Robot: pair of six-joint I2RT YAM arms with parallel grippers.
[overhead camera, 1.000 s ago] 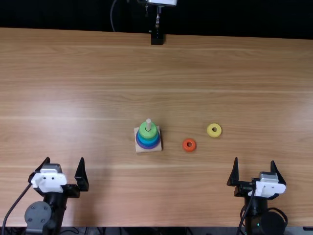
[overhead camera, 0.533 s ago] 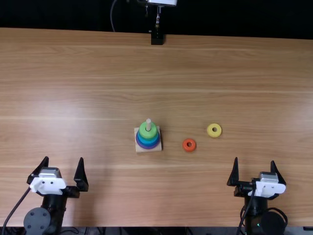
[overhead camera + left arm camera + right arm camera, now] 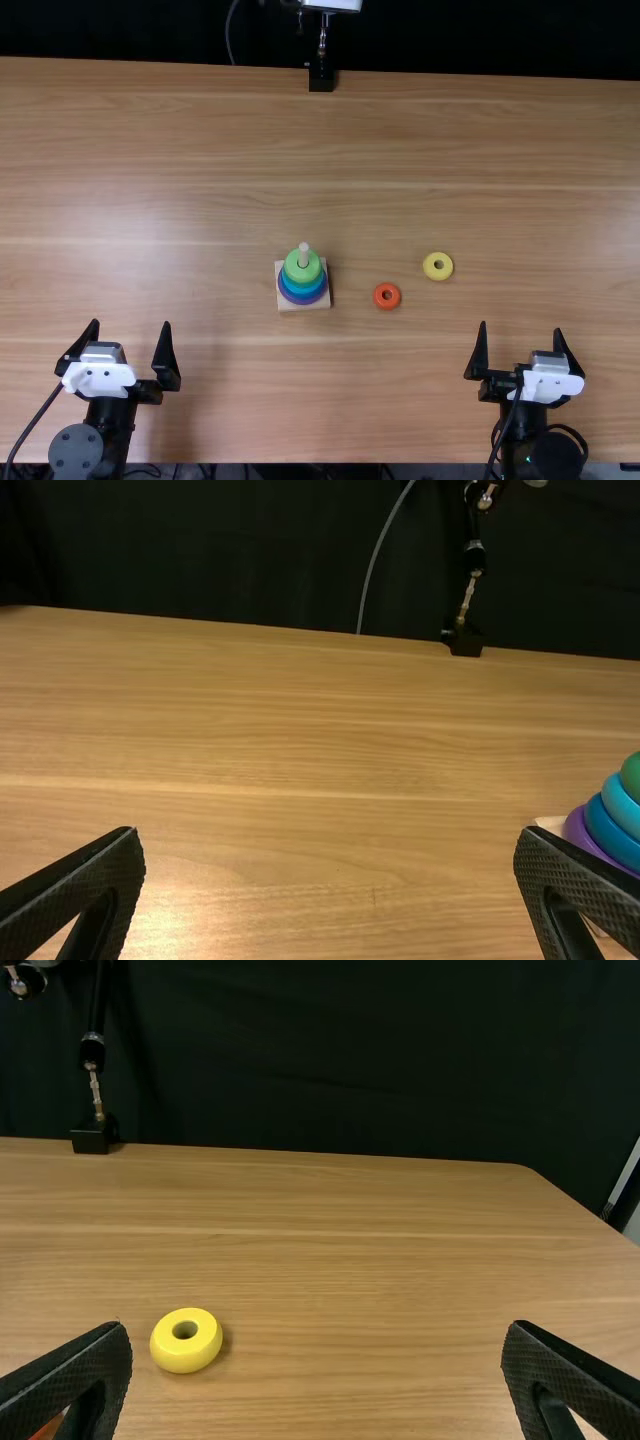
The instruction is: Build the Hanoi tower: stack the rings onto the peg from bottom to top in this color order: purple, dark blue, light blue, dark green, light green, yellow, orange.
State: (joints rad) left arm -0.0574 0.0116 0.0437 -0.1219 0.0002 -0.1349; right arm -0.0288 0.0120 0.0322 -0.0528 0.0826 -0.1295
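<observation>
Top view: both arms sit at the table's near edge, low and well apart, each gripper aimed toward the far side. The left gripper (image 3: 132, 323) has its fingers spread wide, nothing between them; the right gripper (image 3: 520, 326) is likewise spread and unloaded. From where I stand, the wooden base (image 3: 286, 305) lies flat between and beyond them, peg (image 3: 304, 250) upright. Stacked on it, bottom to top: purple ring (image 3: 303, 301), dark blue ring (image 3: 610, 835), light blue ring (image 3: 303, 288), dark green ring (image 3: 633, 777), light green ring (image 3: 303, 272). Right of the base, the orange ring (image 3: 376, 296) lies flat; the yellow ring (image 3: 429, 266) lies farther right, slightly farther off.
</observation>
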